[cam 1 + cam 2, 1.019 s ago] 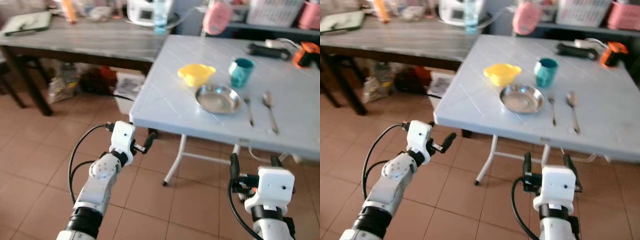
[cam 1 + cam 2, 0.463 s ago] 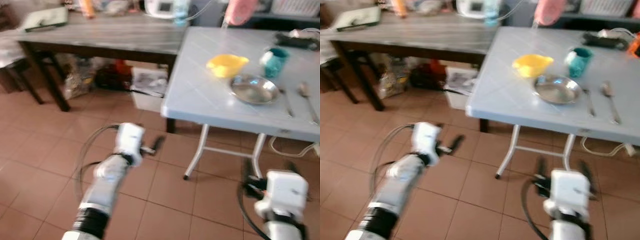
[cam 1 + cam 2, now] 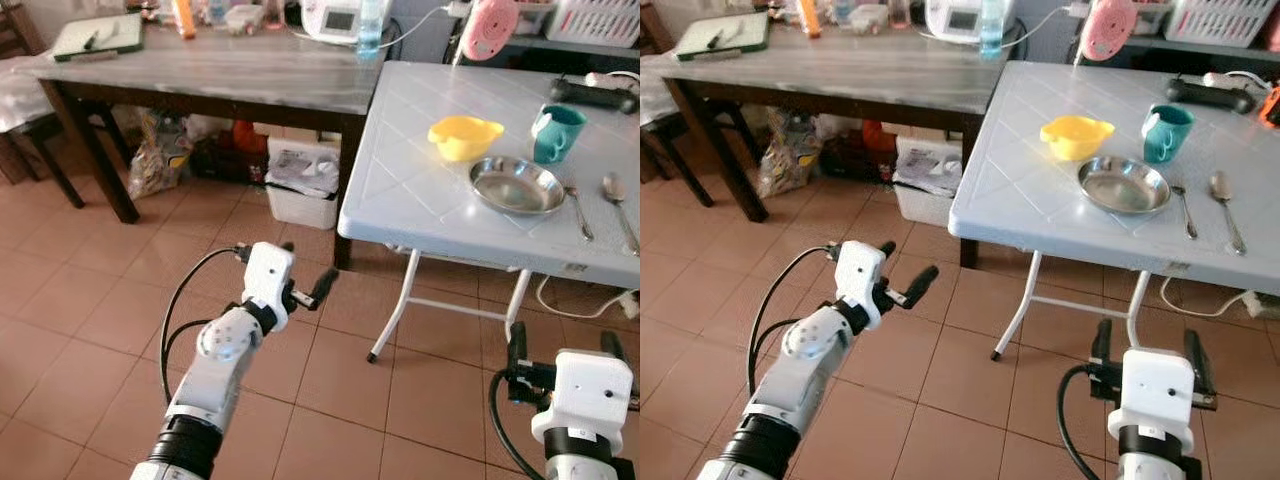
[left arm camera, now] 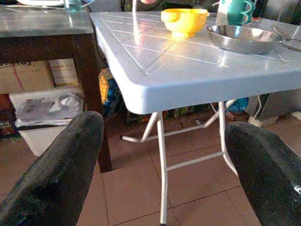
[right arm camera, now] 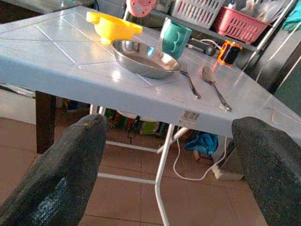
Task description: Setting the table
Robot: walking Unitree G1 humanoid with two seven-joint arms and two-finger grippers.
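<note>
approach step: both grippers, left (image 3: 318, 287) and right (image 3: 1144, 358), hang empty with jaws wide, the desk (image 3: 420, 190) at one o'clock, so stepping closer comes next.

Home dining area: terracotta floor tiles (image 3: 90, 300), folding white tabletop (image 3: 420, 190) at right with dishes, dark wooden table (image 3: 220, 75) at far left, plastic baskets (image 3: 1220, 20) on far shelf.

Bare tiled floor (image 3: 90, 300) lies open ahead; the white table (image 3: 420, 190) edge and its legs (image 3: 395, 310) bar the way.
</note>
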